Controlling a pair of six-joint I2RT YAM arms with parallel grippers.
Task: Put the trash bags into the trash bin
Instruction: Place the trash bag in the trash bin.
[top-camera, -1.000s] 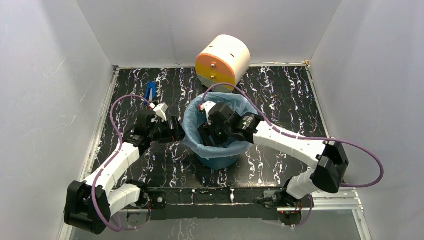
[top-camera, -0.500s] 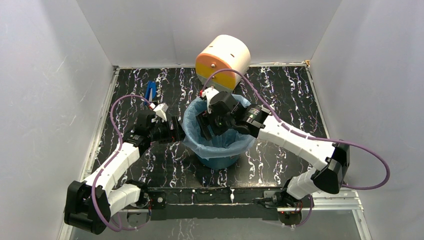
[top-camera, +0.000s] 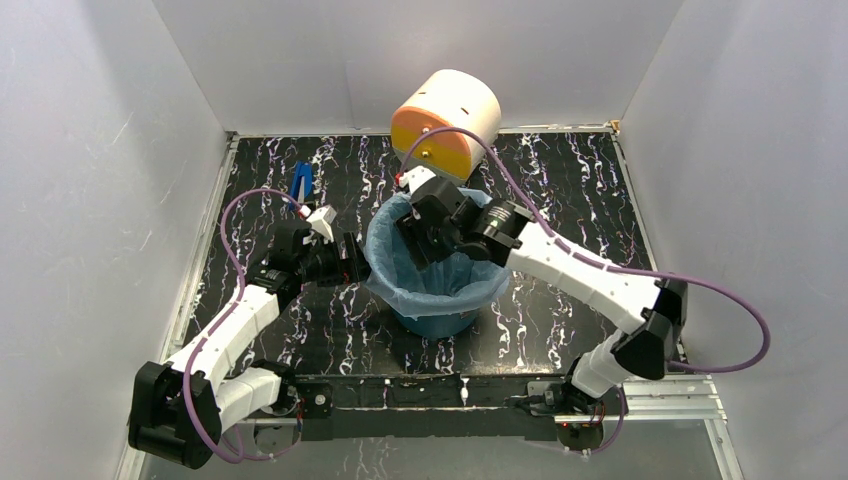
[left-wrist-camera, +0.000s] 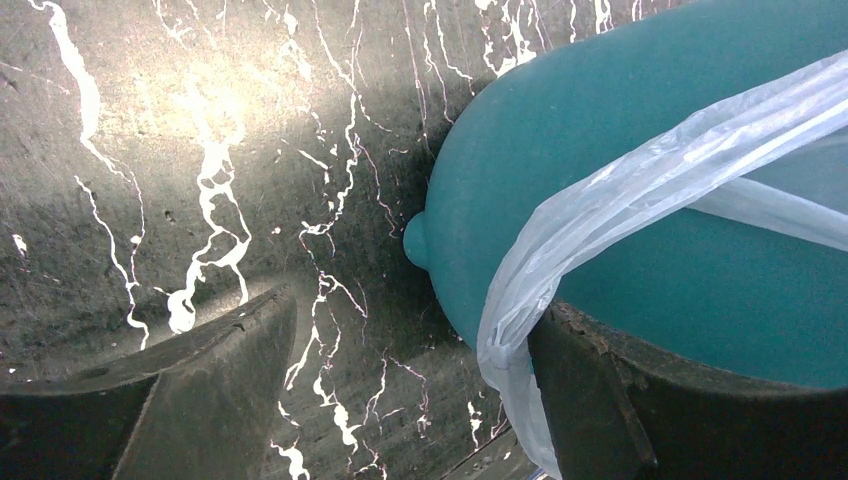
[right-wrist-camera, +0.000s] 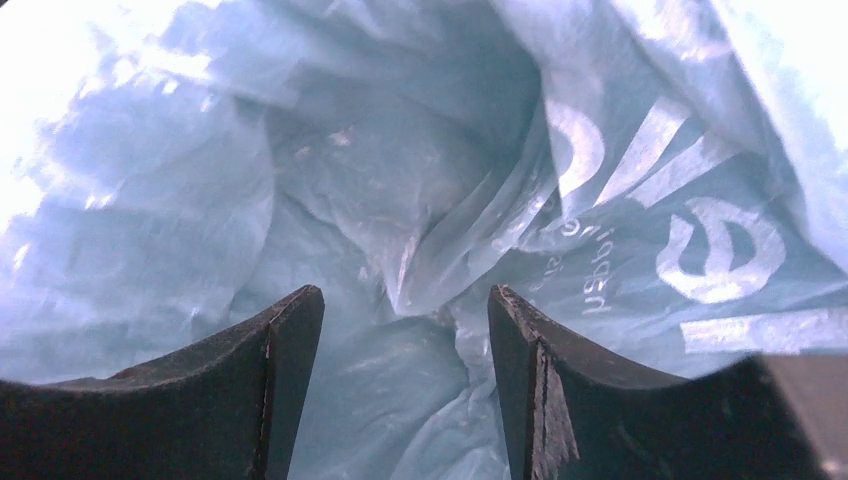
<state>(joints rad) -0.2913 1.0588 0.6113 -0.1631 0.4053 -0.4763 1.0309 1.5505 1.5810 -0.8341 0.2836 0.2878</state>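
Observation:
The teal-green trash bin (top-camera: 436, 322) stands mid-table. The light-blue trash bag (top-camera: 452, 283) lines it, its edge folded over the rim. My right gripper (top-camera: 414, 253) hangs over the far side of the bin's mouth, open and empty. In the right wrist view its fingers (right-wrist-camera: 280, 370) stand apart over the crumpled bag (right-wrist-camera: 400, 180) with white lettering. My left gripper (top-camera: 358, 263) is open at the bin's left rim. In the left wrist view its right finger (left-wrist-camera: 620, 400) lies against the bin (left-wrist-camera: 650, 200) and the draped bag edge (left-wrist-camera: 560, 250).
A cream-and-orange drum (top-camera: 446, 120) lies on its side just behind the bin. A small blue object (top-camera: 300, 182) lies on the black marbled table at the back left. White walls close in the left, back and right sides.
My right gripper has risen out of the bin and moved toward its far rim. The left arm, bin and bag have not visibly moved.

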